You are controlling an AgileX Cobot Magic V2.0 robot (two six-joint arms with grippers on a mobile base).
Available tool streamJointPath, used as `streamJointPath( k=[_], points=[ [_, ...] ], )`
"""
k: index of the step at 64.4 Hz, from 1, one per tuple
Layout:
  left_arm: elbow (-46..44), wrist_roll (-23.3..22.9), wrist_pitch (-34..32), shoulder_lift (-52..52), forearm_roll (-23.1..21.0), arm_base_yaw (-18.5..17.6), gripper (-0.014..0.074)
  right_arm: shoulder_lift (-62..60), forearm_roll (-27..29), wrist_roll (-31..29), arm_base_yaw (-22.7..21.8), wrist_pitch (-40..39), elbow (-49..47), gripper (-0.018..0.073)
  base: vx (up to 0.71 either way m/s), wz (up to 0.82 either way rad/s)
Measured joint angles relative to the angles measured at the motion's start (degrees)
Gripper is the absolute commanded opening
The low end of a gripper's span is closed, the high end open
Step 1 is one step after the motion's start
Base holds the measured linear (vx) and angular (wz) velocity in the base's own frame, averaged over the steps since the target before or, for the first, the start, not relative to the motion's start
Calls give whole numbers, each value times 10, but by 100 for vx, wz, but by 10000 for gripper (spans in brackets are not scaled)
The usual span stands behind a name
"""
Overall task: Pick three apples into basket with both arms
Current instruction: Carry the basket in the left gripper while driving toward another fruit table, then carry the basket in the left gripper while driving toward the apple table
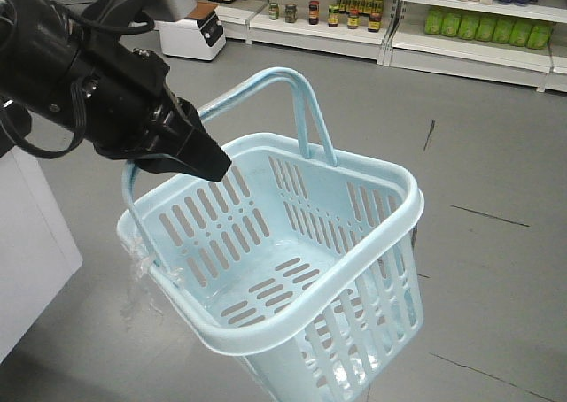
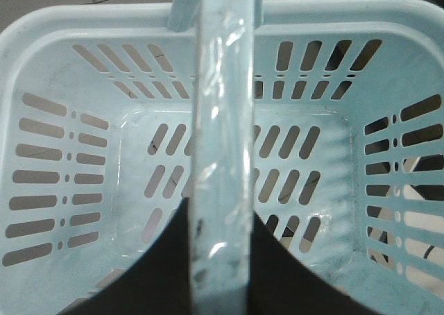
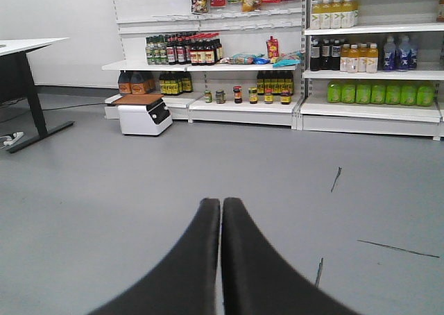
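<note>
The pale blue basket (image 1: 390, 176) hangs tilted above the grey floor, and nothing lies inside it. My left gripper (image 1: 217, 165) is shut on its hoop handle (image 2: 222, 121). In the left wrist view the black fingers (image 2: 166, 259) press on both sides of that handle, with the slotted basket bottom (image 2: 62, 183) below my left gripper (image 2: 220, 207). The handle (image 1: 297, 81) stands upright. My right gripper (image 3: 221, 202) is shut on nothing and points across the floor toward the shelves. No apples are in view.
A scrap of clear plastic (image 1: 142, 282) dangles from the basket's near rim. A white cabinet (image 1: 27, 234) stands at the left. Store shelves with bottles and jars (image 3: 277, 58) line the back, with a white box (image 3: 142, 114) on the floor and a black-legged table (image 3: 28, 86) at left.
</note>
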Motion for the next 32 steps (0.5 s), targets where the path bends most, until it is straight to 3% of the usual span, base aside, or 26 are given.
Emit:
streamJointPath(
  k=[16,32],
  points=[
    [0,0,0,0,1,0,-8,0,0,0,0,0,0,-3,18,1],
    [0,0,0,0,1,0,-8,0,0,0,0,0,0,-3,20,-19]
  ],
)
